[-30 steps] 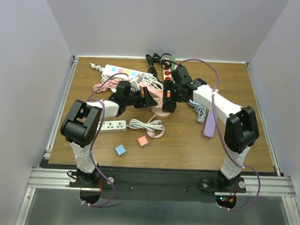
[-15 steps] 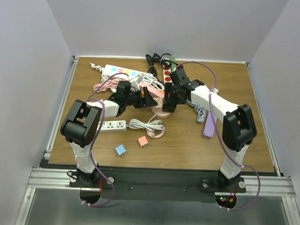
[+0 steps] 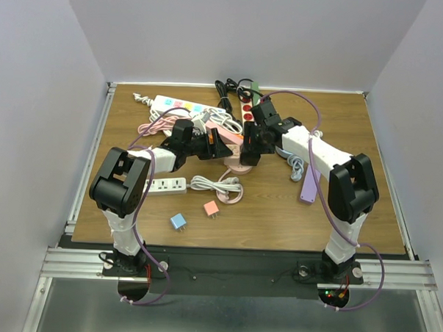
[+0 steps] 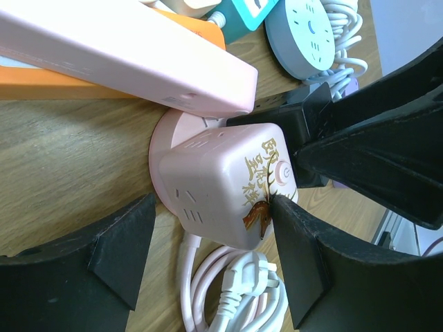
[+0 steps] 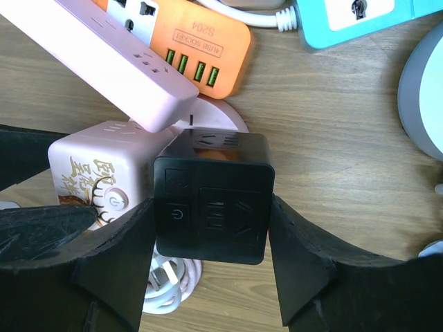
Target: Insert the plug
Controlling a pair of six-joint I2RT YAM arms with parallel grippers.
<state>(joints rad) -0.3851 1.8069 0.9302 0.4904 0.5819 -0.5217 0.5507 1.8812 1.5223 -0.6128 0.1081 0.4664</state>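
Two cube-shaped bodies meet at the heart of this job. We take the black cube plug [image 5: 211, 200] to be the task's thing. It sits squarely between the fingers of the right end effector [image 5: 211, 232], which is clamped on its two opposite side faces, with the button and slots facing the wrist. Its pins are hidden from us, so we cannot tell whether they are seated.

We judge the plug to be light, rigid moulded plastic with smooth, glossy faces. It will not give under the grip, but it could twist or slide if pushed off-axis. The flat side faces, as gripped now, look like the best hold, since they keep clear of the button face.

Just off the left finger of that end effector, touching the plug, stands the pink cube socket [image 4: 221, 187] on its round base [image 4: 166, 145]. The left end effector [image 4: 211, 207] is closed around this socket, one pad [image 4: 297, 249] against its button face, so we read it as a brace.

Beyond the fingertips a pink power strip [image 5: 118, 55] lies slanted over the socket, with an orange USB strip [image 5: 201, 52] past it. A white coiled cable [image 4: 235, 294] lies on the tabletop [image 5: 332, 138] between the left fingers, towards the wrist.
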